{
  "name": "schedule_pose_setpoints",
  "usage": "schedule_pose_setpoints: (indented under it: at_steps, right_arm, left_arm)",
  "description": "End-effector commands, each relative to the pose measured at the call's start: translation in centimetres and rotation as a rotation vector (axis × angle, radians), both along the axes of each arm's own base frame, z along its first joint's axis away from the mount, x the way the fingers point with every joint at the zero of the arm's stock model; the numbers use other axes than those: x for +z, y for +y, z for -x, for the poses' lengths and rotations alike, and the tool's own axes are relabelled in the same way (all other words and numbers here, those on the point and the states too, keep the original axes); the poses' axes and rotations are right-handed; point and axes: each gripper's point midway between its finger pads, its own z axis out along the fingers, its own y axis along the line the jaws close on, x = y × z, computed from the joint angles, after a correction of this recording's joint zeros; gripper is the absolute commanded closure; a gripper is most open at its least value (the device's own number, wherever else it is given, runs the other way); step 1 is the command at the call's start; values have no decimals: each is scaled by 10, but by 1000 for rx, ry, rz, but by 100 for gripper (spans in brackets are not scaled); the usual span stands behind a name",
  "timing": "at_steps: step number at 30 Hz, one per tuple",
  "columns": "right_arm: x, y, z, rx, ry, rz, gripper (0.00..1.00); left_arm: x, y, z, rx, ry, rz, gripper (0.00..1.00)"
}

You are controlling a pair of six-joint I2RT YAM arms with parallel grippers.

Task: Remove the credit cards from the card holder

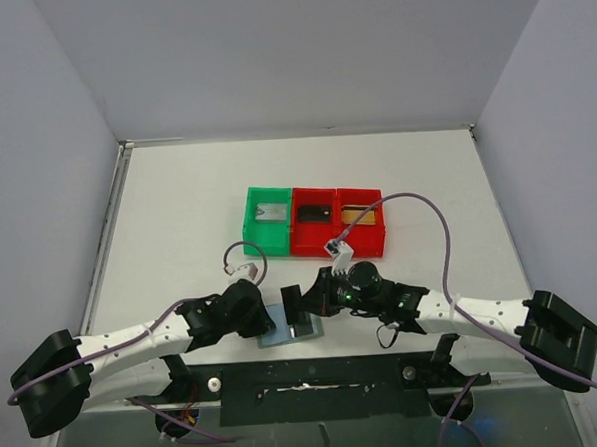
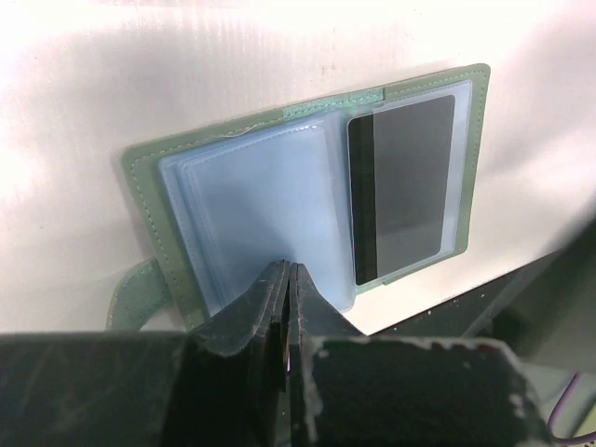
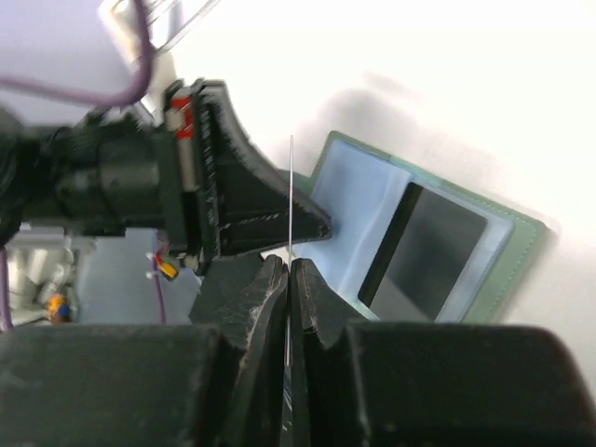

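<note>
1. At the near edge of the tabletop point(image 1: 178, 210), between the 2 arms: card holder point(image 2: 242, 205), opened flat, clear sleeves facing up, long axis running left to right in the top view.
2. In 1 end panel, behind clear plastic: dark card point(image 2: 405, 186), lying flat, long axis set across the holder's own.
3. At the opposite short edge: grey-green strap tab point(image 2: 130, 293), pointing out and away from the holder.
4. Left gripper point(image 2: 289, 270): jaws clenched together on nothing, tips down on the clear sleeves of the panel beside the dark card.
5. Right gripper point(image 3: 289, 265): jaws clenched on a thin card point(image 3: 291, 186), seen edge-on as a pale line rising from between the fingertips, held closer to flat than on edge, just beside the left gripper's tip and over the holder.
6. Farther back, well apart from the holder: green bin point(image 1: 268, 223) and 2 red bins point(image 1: 316, 223) in a row.
</note>
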Motion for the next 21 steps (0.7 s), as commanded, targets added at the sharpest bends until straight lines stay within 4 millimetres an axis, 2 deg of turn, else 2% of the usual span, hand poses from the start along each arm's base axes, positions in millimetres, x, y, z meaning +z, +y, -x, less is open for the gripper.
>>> schedule_pose_setpoints:
  at_steps: [1, 5, 8, 11, 14, 18, 21]
  right_arm:
    - [27, -10, -12, -55, -367, 85, 100]
    - [44, -24, -13, -50, -615, 159, 100]
    - [43, -46, -27, -59, -730, 344, 100]
    - [61, -64, -45, -77, -844, 505, 100]
    - [86, -84, -70, -151, -946, 618, 100]
    - [99, -105, -97, -156, -960, 749, 100]
    - [111, -109, -110, -141, -984, 801, 100]
  left_arm:
    - [24, -4, -13, 5, -77, 19, 98]
    - [42, -1, -20, 19, -130, 21, 83]
    - [59, 6, -26, 10, -178, 8, 57]
    - [81, 20, -41, 31, -236, -17, 41]
    - [99, 39, -61, 43, -261, -32, 35]
    - [111, 68, -80, 75, -273, -51, 31]
    - [129, 84, -93, 99, -317, -63, 25]
